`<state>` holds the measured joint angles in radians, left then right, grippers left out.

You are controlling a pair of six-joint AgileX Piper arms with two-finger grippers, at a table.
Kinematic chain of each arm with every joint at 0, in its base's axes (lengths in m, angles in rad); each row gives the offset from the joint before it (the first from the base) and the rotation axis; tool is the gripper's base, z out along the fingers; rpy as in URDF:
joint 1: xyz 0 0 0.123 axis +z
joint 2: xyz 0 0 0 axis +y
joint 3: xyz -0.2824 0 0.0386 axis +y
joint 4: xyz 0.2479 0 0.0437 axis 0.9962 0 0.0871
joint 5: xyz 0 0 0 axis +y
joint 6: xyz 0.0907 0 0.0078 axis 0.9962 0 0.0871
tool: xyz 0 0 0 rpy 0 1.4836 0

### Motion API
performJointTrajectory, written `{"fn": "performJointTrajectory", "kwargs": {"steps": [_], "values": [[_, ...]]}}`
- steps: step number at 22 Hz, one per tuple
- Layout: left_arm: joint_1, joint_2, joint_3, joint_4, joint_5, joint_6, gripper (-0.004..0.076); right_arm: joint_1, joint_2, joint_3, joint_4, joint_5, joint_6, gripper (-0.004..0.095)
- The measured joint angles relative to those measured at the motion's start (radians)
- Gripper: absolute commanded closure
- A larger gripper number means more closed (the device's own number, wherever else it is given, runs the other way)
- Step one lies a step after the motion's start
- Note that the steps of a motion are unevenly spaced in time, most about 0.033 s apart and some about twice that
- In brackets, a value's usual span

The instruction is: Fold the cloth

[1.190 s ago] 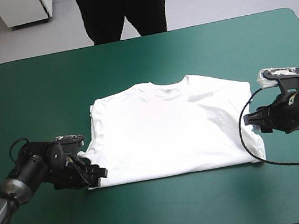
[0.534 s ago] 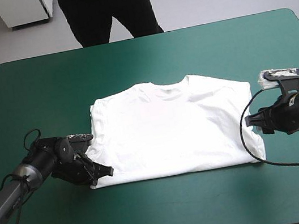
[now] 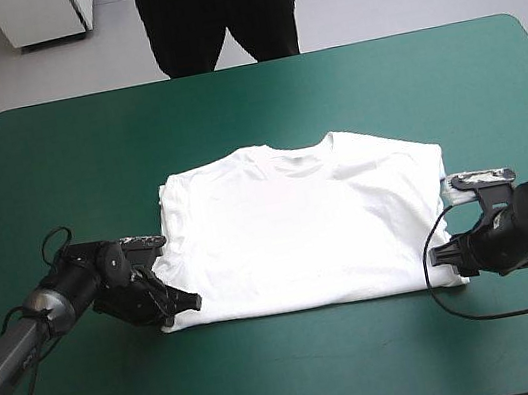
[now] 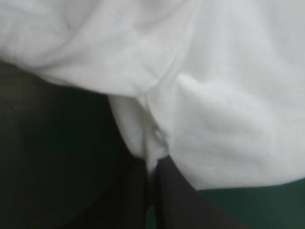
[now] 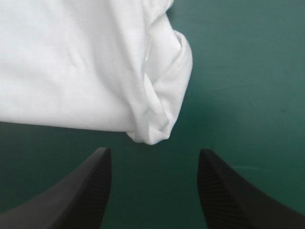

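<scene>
Your left gripper (image 4: 152,161) pinches the T-shirt (image 3: 300,232) corner between its fingers. Your right gripper (image 5: 153,155) is spread, the other near corner just ahead, ungripped. The T-shirt lies flat between both; probably you're securing both corners to lift the hem.

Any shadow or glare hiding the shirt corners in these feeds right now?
Left wrist view: heavy shadow beside the left gripper, the teal-green cover there very dark, the pinched T-shirt corner readable. Right wrist view: evenly lit, the corner plain ahead of the open right gripper. High view: the T-shirt's middle washed bright, creases faint.
</scene>
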<state>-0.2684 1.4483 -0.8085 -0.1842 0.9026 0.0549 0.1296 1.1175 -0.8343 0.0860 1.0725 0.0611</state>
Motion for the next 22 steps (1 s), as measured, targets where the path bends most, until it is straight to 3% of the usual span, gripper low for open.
{"fn": "performJointTrajectory", "kwargs": {"steps": [11, 15, 17, 18, 22], "values": [[0.0, 0.0, 0.0, -0.009, 0.0, 0.006, 0.0733, 0.029, 0.177, 0.112, -0.06, -0.194, 0.091, 0.0443], [0.0, 0.0, 0.0, -0.01, -0.003, 0.007, 0.0733, 0.029, 0.243, 0.106, -0.026, -0.225, 0.09, 0.0618], [0.0, 0.0, 0.0, -0.011, -0.004, 0.007, 0.0733, 0.028, 0.27, 0.092, 0.003, -0.207, 0.062, 0.077], [0.0, 0.0, 0.0, -0.011, -0.004, 0.007, 0.0733, 0.028, 0.278, 0.087, 0.015, -0.202, 0.049, 0.0923], [0.0, 0.0, -0.002, -0.012, 0.001, 0.007, 0.0733, 0.026, 0.289, 0.078, 0.064, -0.189, 0.03, 0.0925]]}}
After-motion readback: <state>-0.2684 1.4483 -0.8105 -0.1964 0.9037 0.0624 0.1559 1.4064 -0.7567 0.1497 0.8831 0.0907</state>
